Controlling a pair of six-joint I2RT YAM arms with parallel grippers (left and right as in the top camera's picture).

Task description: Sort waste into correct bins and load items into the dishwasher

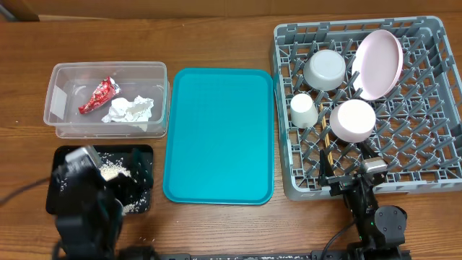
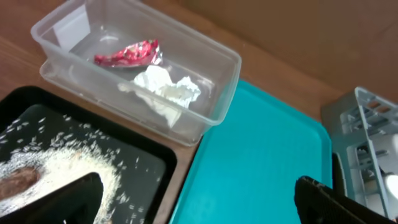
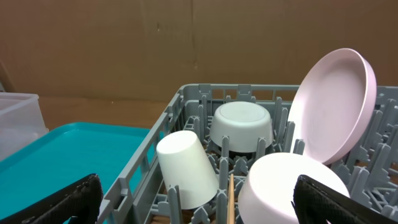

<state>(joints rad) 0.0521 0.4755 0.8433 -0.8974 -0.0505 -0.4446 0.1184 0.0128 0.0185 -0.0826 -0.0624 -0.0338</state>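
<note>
The clear tub [image 1: 108, 66] [image 2: 217, 106] holds a red wrapper [image 1: 99, 95] [image 2: 127, 53] and crumpled white tissue [image 1: 130, 109] [image 2: 165, 87]. The black tray [image 1: 144, 155] [image 2: 149, 162] holds rice [image 1: 112, 172] [image 2: 62, 155] and a brown scrap [image 2: 18, 177]. My left gripper [image 1: 105, 182] [image 2: 199, 205] is open and empty above the black tray. The grey rack [image 1: 433, 144] [image 3: 143, 162] holds the pink plate [image 1: 379, 63] [image 3: 336, 106], grey-blue bowl [image 1: 325, 68] [image 3: 242, 127], white cup [image 1: 304, 110] [image 3: 186, 168], pink bowl [image 1: 352, 119] [image 3: 286, 186] and chopsticks [image 1: 326, 144] [image 3: 231, 199]. My right gripper [image 1: 354, 180] [image 3: 199, 205] is open and empty at the rack's near edge.
A teal tray [image 1: 220, 133] [image 2: 267, 162] [image 3: 56, 149] lies between the bins and the rack with nothing on it. Rice grains lie inside the black tray. A brown cardboard wall stands behind the table.
</note>
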